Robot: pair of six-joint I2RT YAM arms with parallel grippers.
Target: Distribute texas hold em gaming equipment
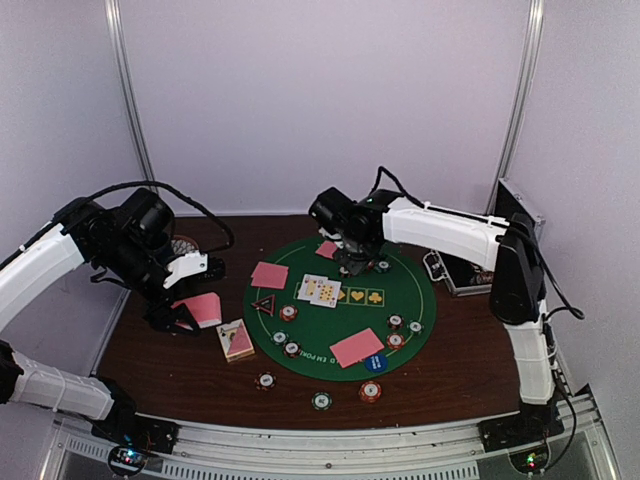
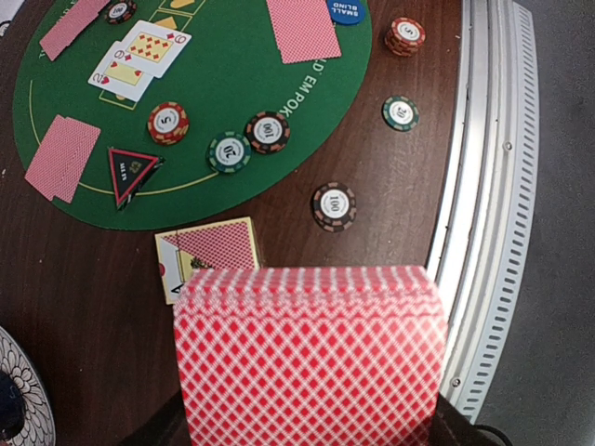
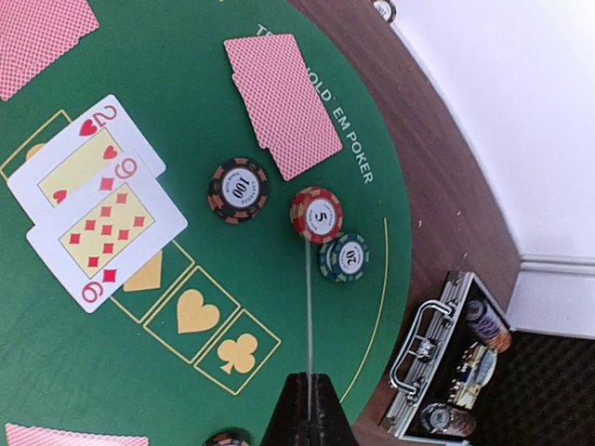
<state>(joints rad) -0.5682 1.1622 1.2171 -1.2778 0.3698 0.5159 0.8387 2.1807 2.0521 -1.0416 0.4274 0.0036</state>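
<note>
Table (image 1: 150, 370): brown wood. Mat (image 1: 405, 290): round, green, mid-table, reaching close to the near edge.

Case (image 1: 455, 272): open, by the right edge, just off the mat. The right wrist view shows chip stacks inside it. The top view does not resolve them.

Left gripper (image 1: 183, 318): near the left edge, off the mat, clenched on the deck (image 1: 204, 308). In the left wrist view the deck fills the lower frame and hides the fingers.

Right gripper (image 1: 355, 263): over the mat's far edge, fingers pressed together, a thin card between them.

Cards:
- The face-up pair (image 1: 319, 290) lies overlapped at mat centre. The right wrist view reads it as 2 of hearts and 9 of diamonds.
- Face-down pairs lie at the mat's far, left and near-right edges.
- A card box lies off the mat's left edge.

Chips:
- The right wrist view shows 3 chips (image 3: 316, 213) near the fingertips, marked 100, 5 and 20. The 5 and 20 touch. In the top view the arm covers most of this group.
- 3 more chips sit on bare table by the near edge.
</note>
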